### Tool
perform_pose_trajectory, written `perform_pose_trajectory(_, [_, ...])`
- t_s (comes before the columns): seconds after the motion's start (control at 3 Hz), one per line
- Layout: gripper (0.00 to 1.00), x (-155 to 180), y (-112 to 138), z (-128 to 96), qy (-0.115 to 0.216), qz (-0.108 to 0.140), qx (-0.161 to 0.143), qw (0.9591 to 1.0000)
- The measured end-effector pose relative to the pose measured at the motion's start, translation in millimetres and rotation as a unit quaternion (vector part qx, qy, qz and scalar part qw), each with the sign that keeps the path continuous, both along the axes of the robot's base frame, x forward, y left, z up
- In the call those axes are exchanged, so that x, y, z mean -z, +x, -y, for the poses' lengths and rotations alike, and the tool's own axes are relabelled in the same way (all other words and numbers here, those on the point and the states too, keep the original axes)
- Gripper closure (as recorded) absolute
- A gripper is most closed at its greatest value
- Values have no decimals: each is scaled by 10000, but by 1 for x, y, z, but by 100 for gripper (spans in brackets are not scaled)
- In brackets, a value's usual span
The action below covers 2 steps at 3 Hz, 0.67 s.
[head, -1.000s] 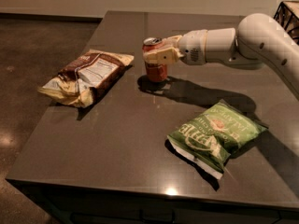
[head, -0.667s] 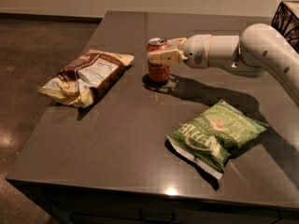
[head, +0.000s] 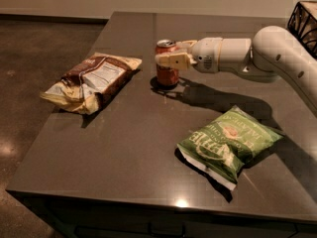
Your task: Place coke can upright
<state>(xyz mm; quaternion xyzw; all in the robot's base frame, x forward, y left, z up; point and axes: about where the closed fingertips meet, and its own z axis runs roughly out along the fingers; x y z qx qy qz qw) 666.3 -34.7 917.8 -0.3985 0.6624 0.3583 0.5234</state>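
The coke can (head: 167, 76), red with a silver top, stands upright on the dark table (head: 133, 148), a little behind the middle. My gripper (head: 166, 52) reaches in from the right and is opening around the can's upper part. One finger crosses the can's front and the other sits behind its rim. The can's base rests on the table surface with its shadow beneath it.
A brown and white chip bag (head: 91, 81) lies to the left of the can. A green chip bag (head: 228, 143) lies at the front right. A dark wire basket (head: 303, 21) stands at the far right corner. My white arm (head: 277, 58) spans the table's right side.
The can and gripper have shifted slightly to the right. The can is now set down on the table, still upright between the opening fingers.
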Motion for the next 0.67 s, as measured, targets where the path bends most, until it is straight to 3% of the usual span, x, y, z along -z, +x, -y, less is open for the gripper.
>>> perform_pose_trajectory(0.33, [0, 0, 0, -3, 2, -2, -23, 10000])
perform_pose_trajectory(0.67, [0, 0, 0, -3, 2, -2, -23, 10000])
